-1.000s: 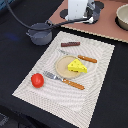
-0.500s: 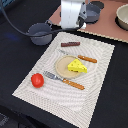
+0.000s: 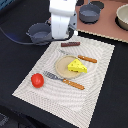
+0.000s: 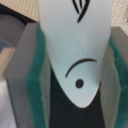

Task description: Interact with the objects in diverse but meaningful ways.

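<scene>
One black counter (image 3: pixel 112 90) carries everything, with a pale striped placemat (image 3: pixel 60 95) laid across its middle. One white robot arm (image 3: pixel 62 17) stands over the mat's far edge; in the exterior view its tool is hidden under the arm body. In the wrist view the tool (image 4: pixel 80 75) has its green-padded fingers (image 4: pixel 37 75) pressed against a white fish shape (image 4: pixel 75 50), which hangs head-down between them, its eye and mouth line plainly visible. One grey two-handled pot (image 3: pixel 40 32) sits on the counter just beside the arm, toward the exterior view's left, off the mat. One second grey pot (image 3: pixel 90 12) stands on a tan board (image 3: pixel 107 27) at the far side, with part of a pale bowl (image 3: pixel 122 15) at the exterior view's right edge. One round tan plate (image 3: pixel 62 67) lies mid-mat, bearing a yellow cheese wedge (image 3: pixel 77 66). One fork (image 3: pixel 62 80) with an orange handle lies along the plate's near side; one knife (image 3: pixel 82 57), likewise orange-handled, lies along its far side. One red tomato (image 3: pixel 37 80) rests on the mat toward the exterior view's left, apart from the plate. One brown sausage stick (image 3: pixel 70 44) lies on the mat's far edge, close below the arm.
</scene>
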